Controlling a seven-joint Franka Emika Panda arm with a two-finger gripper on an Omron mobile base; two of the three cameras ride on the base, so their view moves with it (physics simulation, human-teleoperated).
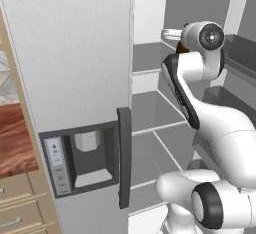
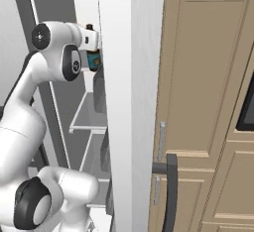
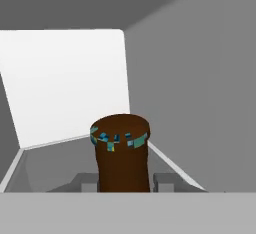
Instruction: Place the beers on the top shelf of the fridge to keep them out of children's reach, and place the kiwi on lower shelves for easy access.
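Gripper point(image 3: 124, 180) jaws sit closed on the amber brown beer bottle point(image 3: 122, 153), held inside the fridge point(image 1: 75, 53) above a pale grey shelf point(image 3: 55, 165).

Left: we see light tan wooden drawers point(image 1: 17, 203) beneath a reddish wood-grain panel point(image 1: 15, 140).
Right: tall beige panelled cabinet doors point(image 2: 208, 102).

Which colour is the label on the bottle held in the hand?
Blue-teal, on the brown bottle; it shows best in the hand view.
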